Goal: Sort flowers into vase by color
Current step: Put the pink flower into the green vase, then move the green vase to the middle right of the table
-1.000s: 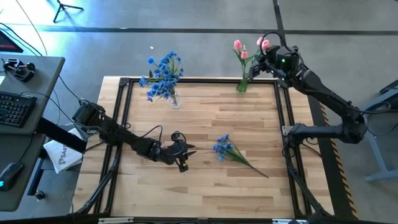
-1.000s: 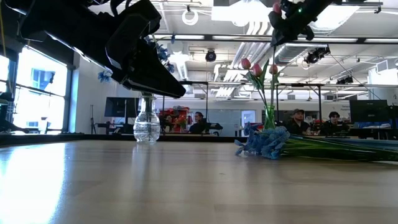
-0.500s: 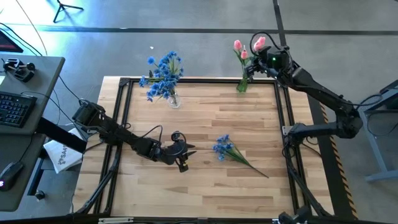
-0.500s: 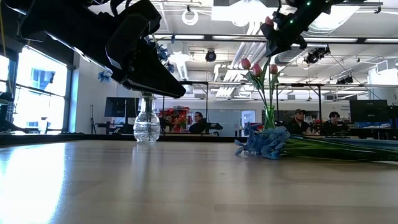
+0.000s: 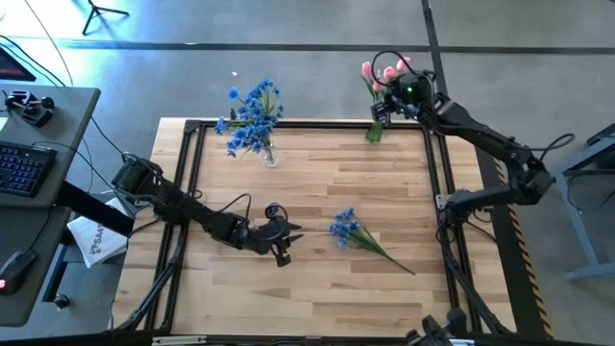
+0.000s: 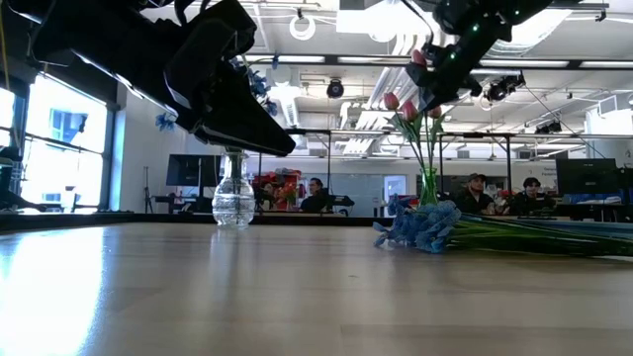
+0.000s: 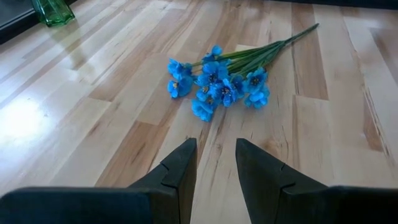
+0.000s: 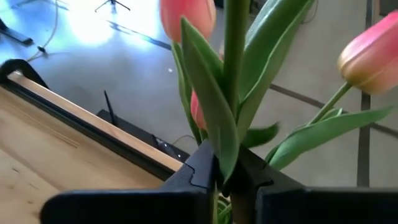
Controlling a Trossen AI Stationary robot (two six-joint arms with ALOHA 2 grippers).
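Moved: right gripper (image 5: 384,104) has swung leftward over the green vase (image 5: 374,132) at the table's far right edge | pinches a pink tulip stem (image 8: 233,74) | left gripper (image 7: 214,163) hovers, narrowly parted, near blue flowers (image 5: 344,227) lying mid-table

Grey floor (image 5: 307,58); desk (image 5: 38,144) with keyboard (image 5: 24,168); seemingly bright window (image 6: 59,138).
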